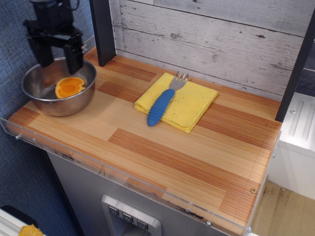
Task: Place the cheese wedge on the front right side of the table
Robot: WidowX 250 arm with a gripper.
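Gripper (58, 58) fingers apart, upper left of frame, directly above cheese wedge (69, 87) lying flat in steel bowl (64, 105).

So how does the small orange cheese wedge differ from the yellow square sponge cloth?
The small orange plastic cheese wedge is rounded and far smaller; the yellow square sponge cloth is flat and wide. The wedge sits inside the steel bowl; the cloth lies on the striped wooden table under a blue-handled fork. Both have warm colours.
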